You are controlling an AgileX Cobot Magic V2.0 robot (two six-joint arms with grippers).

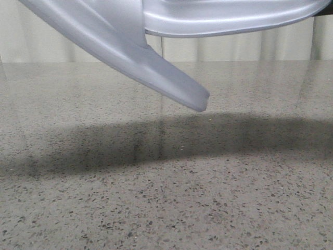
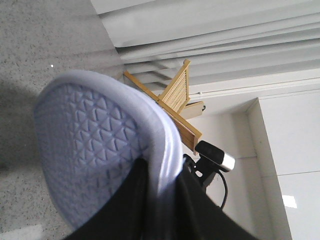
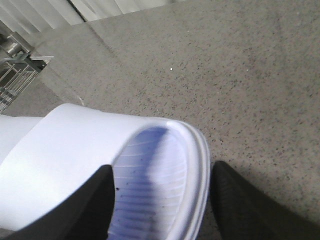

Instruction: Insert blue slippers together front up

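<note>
Speckled grey table [image 1: 171, 208] lying under two blue slippers [image 1: 125, 47] hanging in the air.
Left gripper [image 2: 160, 200] is clenching one slipper's sole edge; right gripper [image 3: 160, 200] is straddling the other's heel, grip unclear.

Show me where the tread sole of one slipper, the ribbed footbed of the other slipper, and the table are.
tread sole [image 2: 85, 145], left wrist view, patterned underside.
ribbed footbed [image 3: 150, 185], right wrist view, heel ribs.
table [image 1: 166, 208], front view, bare speckled top.

An indoor test room or lab-like workspace is suggested. A wide grey speckled stone counter [image 1: 166, 208] is seen, backed by pale pleated curtains [image 1: 234, 49]. In the left wrist view, plain white walls [image 2: 290, 140], a slatted wooden rack [image 2: 175, 95] and a small camera on a black mount [image 2: 215, 160] are shown beyond the counter.
</note>
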